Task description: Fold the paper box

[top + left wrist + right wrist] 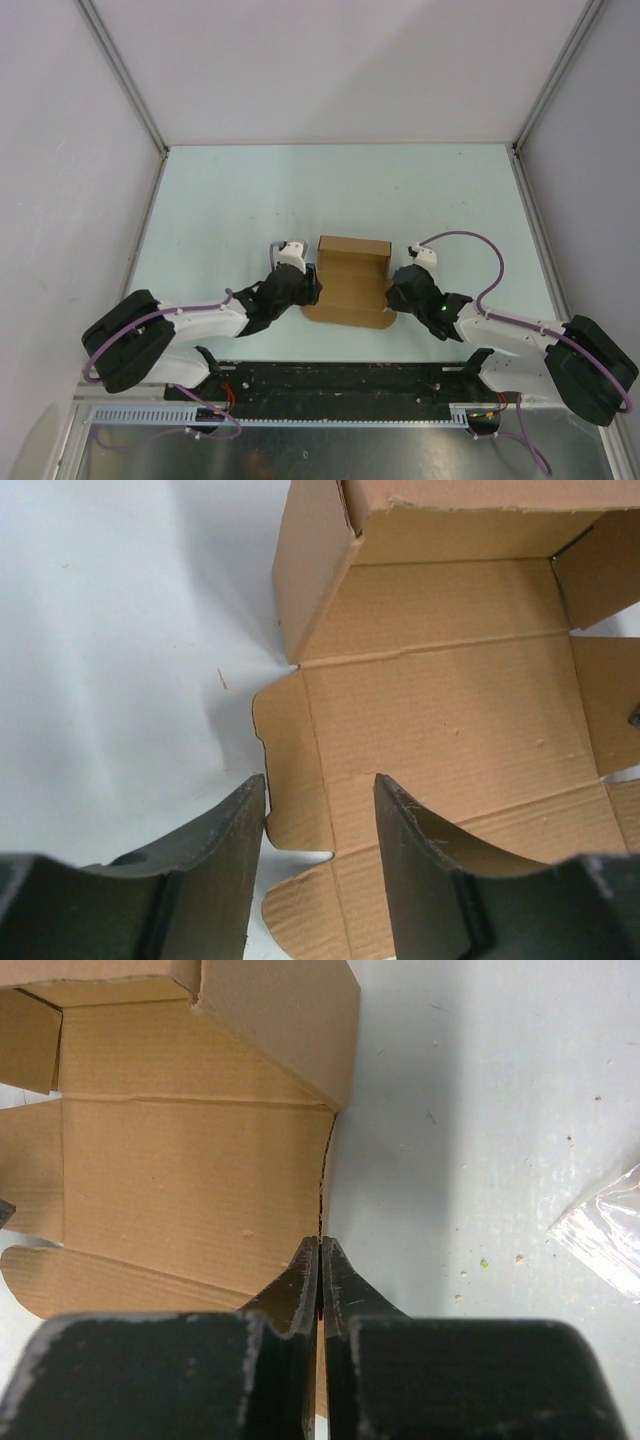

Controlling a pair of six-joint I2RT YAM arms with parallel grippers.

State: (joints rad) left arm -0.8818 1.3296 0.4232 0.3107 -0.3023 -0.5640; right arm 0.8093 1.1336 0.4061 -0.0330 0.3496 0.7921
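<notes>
The paper box point(350, 280) is brown cardboard, half folded, in the middle of the table. Its far wall and far side walls stand up; its near panels lie flat. My left gripper point(305, 287) is open at its left edge. In the left wrist view the fingers point(225, 850) straddle the flat left side tab of the box point(440, 700), with nothing held. My right gripper point(393, 293) is at the box's right edge. In the right wrist view it point(320, 1248) is shut on the raised right flap, seen edge-on, beside the flat panel point(190, 1160).
A clear plastic scrap point(605, 1230) lies on the table to the right of the right gripper. White walls with metal frame posts point(125, 75) close in the pale green table point(230, 190) on three sides. A black rail point(340, 385) runs along the near edge.
</notes>
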